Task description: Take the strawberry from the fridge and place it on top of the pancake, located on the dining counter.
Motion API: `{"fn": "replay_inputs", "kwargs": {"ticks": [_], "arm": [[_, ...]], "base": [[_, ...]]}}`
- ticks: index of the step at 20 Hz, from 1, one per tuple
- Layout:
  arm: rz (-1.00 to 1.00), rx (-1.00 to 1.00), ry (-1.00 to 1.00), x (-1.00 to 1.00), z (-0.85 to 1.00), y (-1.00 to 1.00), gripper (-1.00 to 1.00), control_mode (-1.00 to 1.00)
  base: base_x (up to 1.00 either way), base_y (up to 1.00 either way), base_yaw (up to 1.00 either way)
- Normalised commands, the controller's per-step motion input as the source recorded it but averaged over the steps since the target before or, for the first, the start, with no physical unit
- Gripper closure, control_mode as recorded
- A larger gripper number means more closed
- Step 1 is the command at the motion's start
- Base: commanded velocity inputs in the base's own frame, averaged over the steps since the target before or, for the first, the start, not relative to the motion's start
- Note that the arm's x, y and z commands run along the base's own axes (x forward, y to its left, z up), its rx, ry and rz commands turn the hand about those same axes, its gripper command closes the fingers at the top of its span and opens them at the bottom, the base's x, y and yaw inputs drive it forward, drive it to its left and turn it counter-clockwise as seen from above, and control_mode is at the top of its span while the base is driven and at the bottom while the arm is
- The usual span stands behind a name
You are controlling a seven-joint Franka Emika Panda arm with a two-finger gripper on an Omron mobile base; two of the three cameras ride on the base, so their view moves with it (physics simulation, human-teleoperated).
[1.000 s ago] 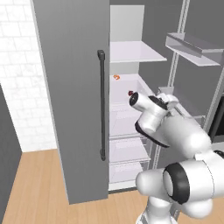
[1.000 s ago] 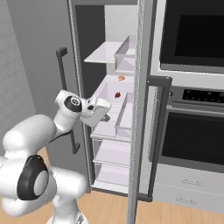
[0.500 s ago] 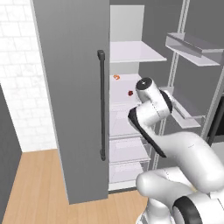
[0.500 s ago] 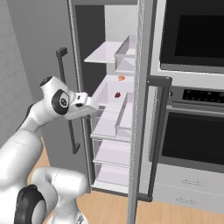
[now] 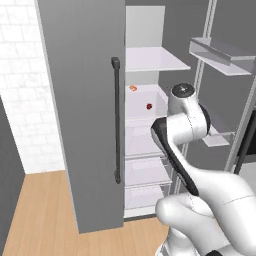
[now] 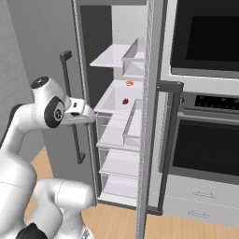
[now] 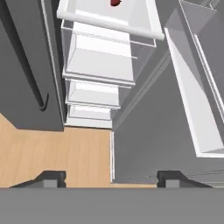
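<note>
Setting — kitchen with wood floor; the fridge [image 5: 85, 125] stands open beside a black-fronted wall oven [image 6: 205, 93], white shelves and clear drawers exposed.

Item: the strawberry [image 5: 149, 106] — tiny, red, resting on a middle white shelf [image 6: 116, 105], well apart from a small orange food piece [image 6: 129, 83] further back.

Tool: the gripper [image 7: 109, 179] — fingertips spread wide, nothing between them, hovering in front of the shelves and angled down toward the drawers.

Step in hand: backing the hand away from the berry; no grasp yet.

Next move calls for lifting and advancing the hand onto the shelf, centring the jaws around the berry, then closing gently.
</note>
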Motion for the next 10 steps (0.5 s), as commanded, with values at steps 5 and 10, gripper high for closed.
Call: {"fn": "replay_inputs", "kwargs": {"ticks": [5,10], "arm": [[0.05,0.33,-0.06,-0.56,0.03,-0.01,-1.0,-1.0],[0.0,0.16,-0.11,-0.45,0.11,0.0,-1.0,-1.0]], "base": [[0.0,0.0,0.0],[0.0,0.0,0.0]]}}
